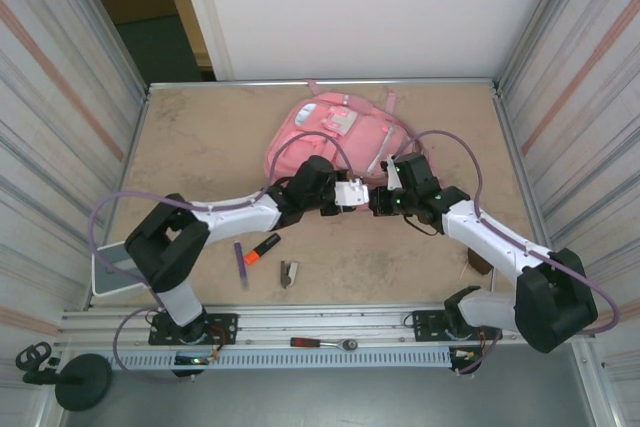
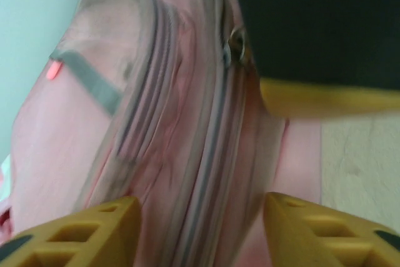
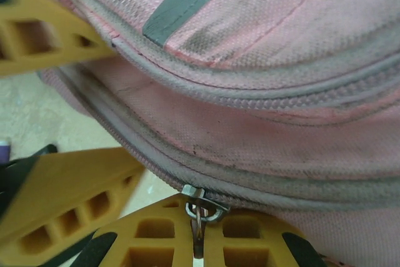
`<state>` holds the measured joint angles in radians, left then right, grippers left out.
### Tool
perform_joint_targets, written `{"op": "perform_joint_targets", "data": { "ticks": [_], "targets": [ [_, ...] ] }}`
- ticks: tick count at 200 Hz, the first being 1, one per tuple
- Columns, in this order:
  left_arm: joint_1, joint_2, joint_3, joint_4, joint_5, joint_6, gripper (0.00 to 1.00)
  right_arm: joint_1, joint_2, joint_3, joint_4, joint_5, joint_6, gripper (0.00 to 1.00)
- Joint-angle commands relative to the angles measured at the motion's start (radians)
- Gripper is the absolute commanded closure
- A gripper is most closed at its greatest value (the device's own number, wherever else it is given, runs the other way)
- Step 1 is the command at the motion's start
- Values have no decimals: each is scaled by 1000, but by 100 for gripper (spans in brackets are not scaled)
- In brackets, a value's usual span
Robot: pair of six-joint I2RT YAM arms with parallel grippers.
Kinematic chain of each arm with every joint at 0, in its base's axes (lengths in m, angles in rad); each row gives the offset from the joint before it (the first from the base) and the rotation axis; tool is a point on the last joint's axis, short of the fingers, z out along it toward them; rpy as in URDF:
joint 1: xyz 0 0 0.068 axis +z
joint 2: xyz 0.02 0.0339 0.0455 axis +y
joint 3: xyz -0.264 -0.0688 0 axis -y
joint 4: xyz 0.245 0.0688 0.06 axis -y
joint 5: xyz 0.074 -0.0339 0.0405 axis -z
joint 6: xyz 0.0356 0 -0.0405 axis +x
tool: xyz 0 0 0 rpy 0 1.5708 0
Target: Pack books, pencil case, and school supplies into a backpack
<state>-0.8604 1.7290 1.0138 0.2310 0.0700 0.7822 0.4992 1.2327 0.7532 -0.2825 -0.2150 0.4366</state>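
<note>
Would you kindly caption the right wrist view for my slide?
Right gripper pinching the zipper pull on the pink backpack.

The table point(image 1: 200, 137) carries backpack point(image 1: 330, 132), highlighter point(image 1: 262, 248), pen point(image 1: 240, 265), clip point(image 1: 288, 273).

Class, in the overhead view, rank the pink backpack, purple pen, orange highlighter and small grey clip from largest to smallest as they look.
1. pink backpack, by far largest.
2. purple pen, longest of the small items.
3. orange highlighter, shorter but thicker; close to the pen, so unsure.
4. grey clip, smallest.
</note>
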Motion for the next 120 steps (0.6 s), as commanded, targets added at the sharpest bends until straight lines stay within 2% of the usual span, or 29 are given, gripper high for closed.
{"op": "perform_joint_targets", "data": {
  "ticks": [1,23,40,66,91,120],
  "targets": [
    [-8,39,33,40,-25,21,60,10,-46,27,42,-57,5,100],
    [2,48,6,89,-41,25,83,0,-68,12,20,-26,-12,100],
    [24,25,-44,138,-7,16,92,-36,-75,2,-21,24,-13,100],
    [72,-37,-123,191,89,-11,97,-117,-74,-6,-104,139,-8,100],
    [139,-90,-174,197,174,-39,98,-194,-82,-7,-153,226,-24,100],
    [228,-140,-225,197,242,-72,98,-231,-86,-6,-144,210,-40,100]
  ]
}}
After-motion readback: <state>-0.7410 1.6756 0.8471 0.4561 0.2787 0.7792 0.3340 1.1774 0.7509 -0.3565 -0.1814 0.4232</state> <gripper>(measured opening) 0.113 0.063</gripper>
